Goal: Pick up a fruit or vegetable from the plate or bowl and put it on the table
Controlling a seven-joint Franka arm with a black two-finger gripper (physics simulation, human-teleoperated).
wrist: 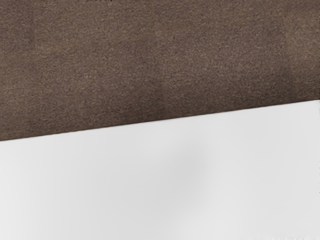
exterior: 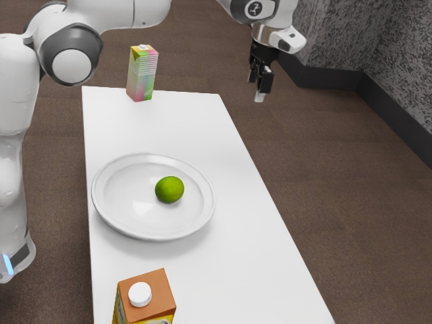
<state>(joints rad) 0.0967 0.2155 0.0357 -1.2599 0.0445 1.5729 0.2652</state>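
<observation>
Exterior view: on the white table (exterior: 243,236), the lime (exterior: 169,190) sits in the plate (exterior: 101,209), toward two o'clock from its centre, with the patterned carton (exterior: 142,75) at twelve o'clock from the plate and the orange-topped carton (exterior: 155,288) at six. The empty-looking gripper (exterior: 260,89) hangs well apart from the lime, toward one o'clock; whether its jaws stand apart or together, I cannot tell. Wrist view: the table's straight edge borders brown floor (wrist: 150,60).

A green lime (exterior: 169,190) lies on the round white plate (exterior: 128,196)
</observation>
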